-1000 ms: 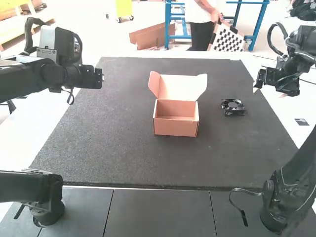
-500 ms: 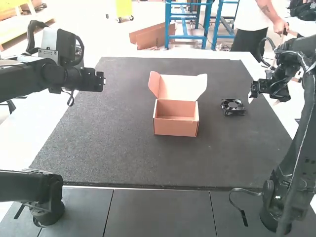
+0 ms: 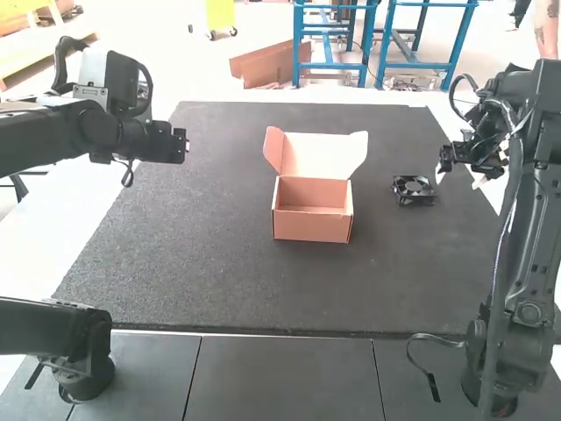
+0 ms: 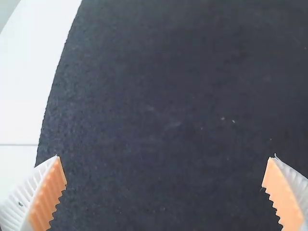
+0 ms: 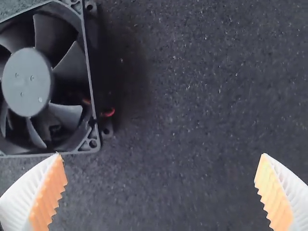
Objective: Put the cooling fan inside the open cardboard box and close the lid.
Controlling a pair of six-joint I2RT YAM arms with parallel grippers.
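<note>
Two sets of fingers were spread wide and empty. The right gripper (image 5: 159,192) held its orange-padded tips open over the black mat (image 5: 202,72). The fan (image 5: 43,82) lay flat just off to one finger's side, not yet between them. The left gripper (image 4: 163,192) gaped just as wide over bare mat near its left edge, well apart from the box (image 3: 313,210).

Nothing of the task looked done. The fan lay on the mat to the right of the box, near it but not touching. The lid (image 3: 317,153) stood open at the back of the box. Still to do were the grasp, the carry into the box and the folding down of the lid.

The right arm rose tall from its base at the front right of the table and bent over, so its wrist hung just right of the fan. The left arm reached in roughly level from the left, its wrist held above the mat.
</note>
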